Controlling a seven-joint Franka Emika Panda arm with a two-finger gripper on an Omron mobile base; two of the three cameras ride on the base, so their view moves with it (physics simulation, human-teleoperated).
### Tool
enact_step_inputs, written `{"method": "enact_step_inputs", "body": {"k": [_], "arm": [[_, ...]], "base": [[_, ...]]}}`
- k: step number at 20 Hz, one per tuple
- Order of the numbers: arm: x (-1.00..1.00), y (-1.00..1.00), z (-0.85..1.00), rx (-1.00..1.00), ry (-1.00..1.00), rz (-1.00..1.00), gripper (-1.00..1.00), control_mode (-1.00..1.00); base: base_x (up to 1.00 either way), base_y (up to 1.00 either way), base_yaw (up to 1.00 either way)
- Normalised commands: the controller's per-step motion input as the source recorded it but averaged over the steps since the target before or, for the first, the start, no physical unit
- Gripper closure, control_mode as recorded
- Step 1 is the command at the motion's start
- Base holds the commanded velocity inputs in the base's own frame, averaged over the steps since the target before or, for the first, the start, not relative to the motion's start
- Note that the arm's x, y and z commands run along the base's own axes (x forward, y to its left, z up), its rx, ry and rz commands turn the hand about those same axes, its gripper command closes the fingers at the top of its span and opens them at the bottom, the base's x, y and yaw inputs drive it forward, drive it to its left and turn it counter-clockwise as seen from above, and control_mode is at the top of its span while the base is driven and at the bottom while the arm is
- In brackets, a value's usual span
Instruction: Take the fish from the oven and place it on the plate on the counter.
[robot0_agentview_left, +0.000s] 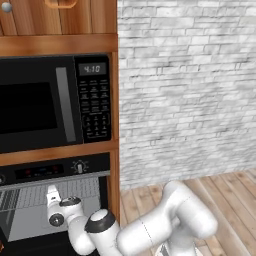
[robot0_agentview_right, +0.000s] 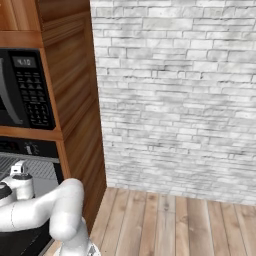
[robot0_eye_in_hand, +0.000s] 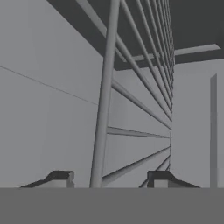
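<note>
The oven (robot0_agentview_left: 60, 171) is a black built-in unit under the microwave, and its grey cavity stands open. My gripper (robot0_agentview_left: 51, 191) reaches into that cavity, also seen from the other side (robot0_agentview_right: 18, 168). In the hand view my gripper (robot0_eye_in_hand: 109, 178) has its two dark tips apart. A thin rack wire (robot0_eye_in_hand: 105, 100) runs up between them, and nothing is gripped there. Grey oven walls and rack wires surround the hand. The fish is hidden. The plate and the counter are out of view.
A black keypad microwave (robot0_agentview_left: 50, 102) sits in the wooden cabinet above the oven. The cabinet's wooden side panel (robot0_agentview_right: 75, 110) stands behind the arm. A white brick wall (robot0_agentview_left: 185, 90) and wooden floor (robot0_agentview_right: 175, 225) lie to the right.
</note>
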Motion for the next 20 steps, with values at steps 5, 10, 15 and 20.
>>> {"method": "enact_step_inputs", "body": {"k": [5,10,15,20], "arm": [[-0.4,0.03,-0.2,-0.01,0.1,0.03,1.0,-1.0],[-0.92,0.17,-0.33,-0.16,0.65,0.07,1.0,-1.0],[-1.0,0.2,-0.73,-0.27,0.68,0.15,1.0,-1.0],[-1.0,0.19,-0.99,-0.25,0.27,0.13,1.0,-1.0]], "base": [[0.0,0.0,0.0],[0.0,0.0,0.0],[0.0,0.0,0.0],[0.0,0.0,0.0]]}}
